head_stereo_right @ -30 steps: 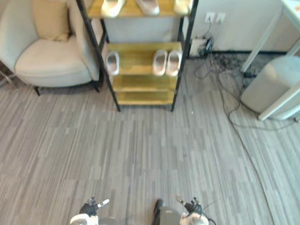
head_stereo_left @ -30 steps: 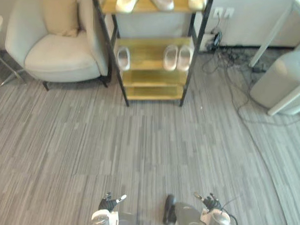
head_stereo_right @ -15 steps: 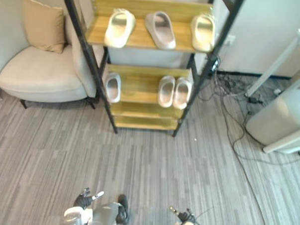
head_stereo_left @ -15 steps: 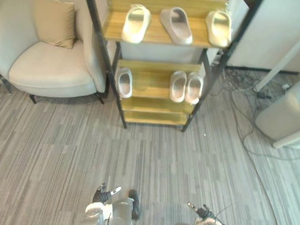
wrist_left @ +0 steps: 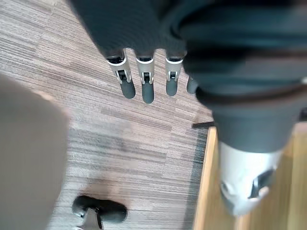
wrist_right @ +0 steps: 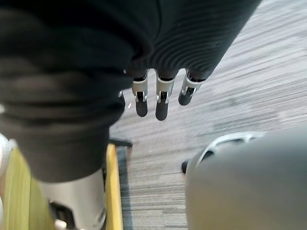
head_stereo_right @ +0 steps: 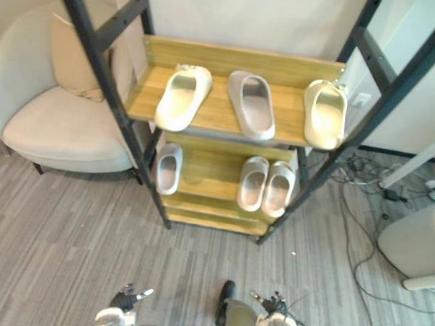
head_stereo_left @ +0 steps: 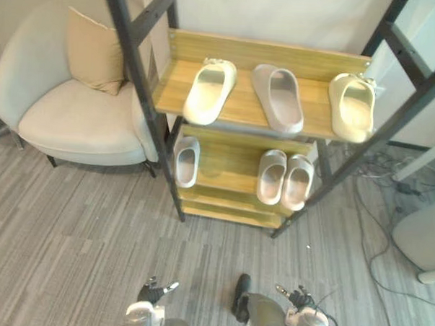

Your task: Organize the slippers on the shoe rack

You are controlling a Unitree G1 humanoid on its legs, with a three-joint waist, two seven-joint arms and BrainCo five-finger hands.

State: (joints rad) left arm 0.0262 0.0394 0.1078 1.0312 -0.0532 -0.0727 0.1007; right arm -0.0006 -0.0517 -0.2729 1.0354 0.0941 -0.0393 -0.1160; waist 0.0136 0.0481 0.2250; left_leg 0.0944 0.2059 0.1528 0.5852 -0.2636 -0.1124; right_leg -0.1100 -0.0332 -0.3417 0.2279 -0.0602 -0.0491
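Observation:
A wooden shoe rack with a black frame stands ahead. Its upper shelf carries a cream slipper, a grey slipper and another cream slipper, each apart from the others. On the lower shelf lie a single pale slipper at the left and a pair side by side at the right. My left hand and right hand hang low at the bottom edge, far from the rack. Both wrist views show straight fingers over the carpet, holding nothing.
A beige armchair with a tan cushion stands left of the rack. Cables trail over the carpet to the right, beside a pale round stool and a white table leg.
The camera has moved closer to the rack, so the rack looms larger. Both hands stay low and empty.

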